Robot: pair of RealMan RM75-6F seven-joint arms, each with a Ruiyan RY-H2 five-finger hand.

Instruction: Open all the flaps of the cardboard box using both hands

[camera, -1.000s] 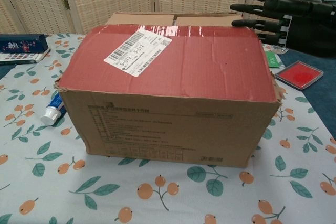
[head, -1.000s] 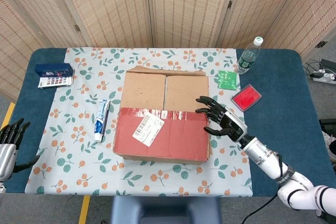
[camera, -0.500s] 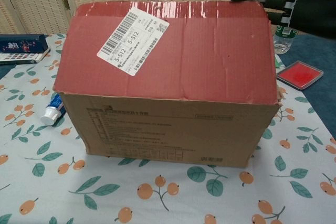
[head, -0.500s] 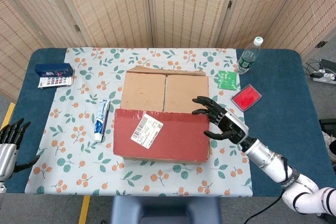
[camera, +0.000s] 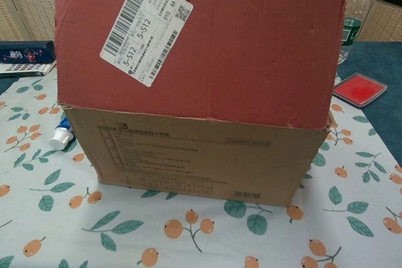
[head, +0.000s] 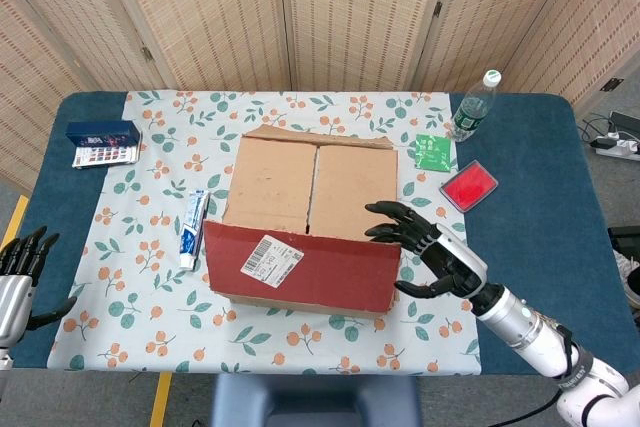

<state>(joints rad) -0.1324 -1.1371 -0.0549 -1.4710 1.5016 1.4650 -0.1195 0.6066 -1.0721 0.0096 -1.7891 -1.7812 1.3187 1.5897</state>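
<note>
Cardboard box [head: 300, 217] sits near the middle of a table [head: 530, 197] covered with a floral cloth [head: 160, 247], its red-taped near flap [head: 300, 267] raised and leaning toward the robot; in the chest view that flap [camera: 201, 48] stands nearly upright and fills much of the frame's upper half, a white barcode label [camera: 144, 26] stuck to its upper left. Behind the raised flap, two plain brown inner flaps [head: 305, 185] lie flat and closed across the top of the box, meeting at a seam down the middle. The robot's right hand [head: 430, 257] reaches in from the lower right with its dark fingers [head: 390, 212] spread apart, the fingertips at the right end of the raised flap's upper edge, just above the inner flaps; whether they actually touch the cardboard cannot be told from here. The left hand [head: 18, 272] hangs well apart from the box at the table's near left corner, fingers spread and pointing forward, holding nothing. A red tray [head: 468, 185] lies on the blue tabletop to the right of the box, with a green packet [head: 433, 152] just beside it on the cloth and a clear plastic bottle [head: 472, 109] with a green label standing behind them. A blue case [head: 103, 143] rests at the far left edge of the cloth. A toothpaste tube [head: 192, 229] lies lengthwise just left of the box.
</note>
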